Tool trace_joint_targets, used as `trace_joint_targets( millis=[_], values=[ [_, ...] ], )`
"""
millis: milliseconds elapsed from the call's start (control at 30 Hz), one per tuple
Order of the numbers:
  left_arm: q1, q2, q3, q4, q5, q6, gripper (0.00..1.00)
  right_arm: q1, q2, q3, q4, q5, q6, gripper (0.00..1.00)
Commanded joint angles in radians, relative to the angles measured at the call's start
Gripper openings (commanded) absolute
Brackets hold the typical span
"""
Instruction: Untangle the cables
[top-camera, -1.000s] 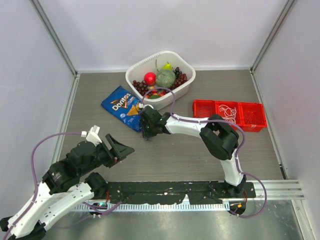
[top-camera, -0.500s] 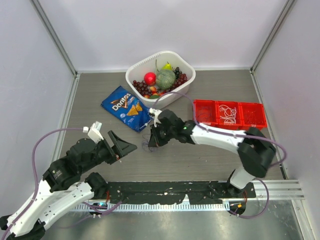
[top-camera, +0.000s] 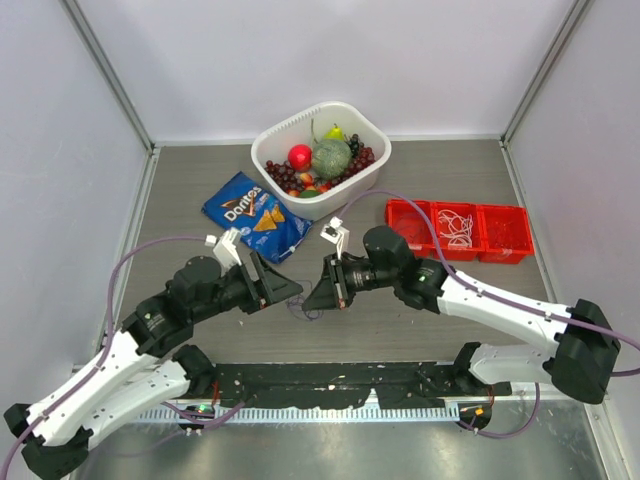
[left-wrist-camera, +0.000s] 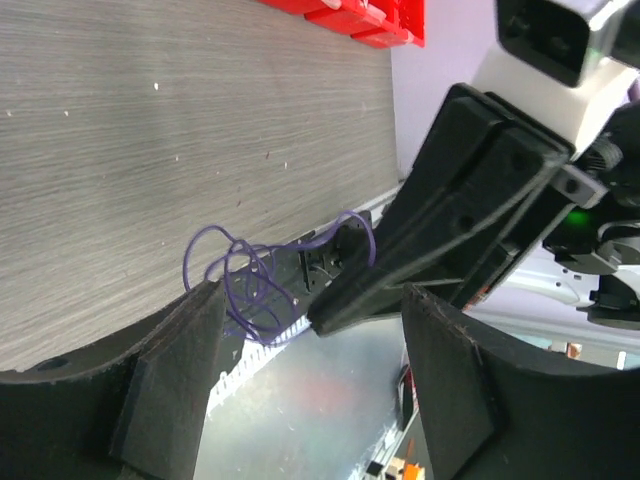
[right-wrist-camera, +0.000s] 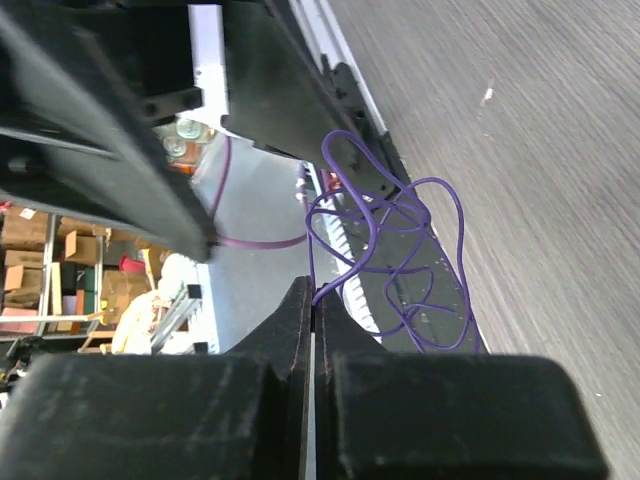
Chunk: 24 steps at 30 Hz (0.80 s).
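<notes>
A tangled purple-blue cable (top-camera: 303, 309) hangs in loops from my right gripper (top-camera: 309, 302), which is shut on one strand well above the table. In the right wrist view the jaws are pressed together (right-wrist-camera: 314, 298) with the cable (right-wrist-camera: 400, 250) looping out past the tips. My left gripper (top-camera: 288, 292) is open, facing the right gripper's tip from the left. In the left wrist view (left-wrist-camera: 312, 295) the cable (left-wrist-camera: 245, 280) hangs beside the left finger (left-wrist-camera: 175, 370), not between the jaws. A white cable (top-camera: 458, 228) lies in the red tray's middle compartment. No red cable shows.
A blue Doritos bag (top-camera: 250, 215) lies behind the grippers. A white basket (top-camera: 268, 140) of fruit stands at the back. The red three-part tray (top-camera: 408, 215) sits at the right. The black base rail (top-camera: 340, 380) runs along the near edge.
My right gripper has pulled back from the chip bag toward the near side, carrying the purple-blue cable. My left arm has swung right and forward until its open gripper meets the right gripper's tip.
</notes>
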Motion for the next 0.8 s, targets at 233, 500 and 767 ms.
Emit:
trace_joint_targets(
  millis=[233, 500, 767],
  values=[
    [0.01, 0.151, -0.006, 0.103, 0.132, 0.014, 0.6, -0.029, -0.086, 0.0, 0.109, -0.064, 0.091, 0.01],
    [0.025, 0.157, -0.015, 0.037, 0.105, -0.008, 0.52, -0.034, -0.131, 0.045, 0.09, -0.044, 0.089, 0.01],
    [0.027, 0.188, -0.053, 0.111, 0.141, -0.038, 0.59, -0.034, -0.154, 0.144, 0.141, -0.06, 0.154, 0.01]
  ],
)
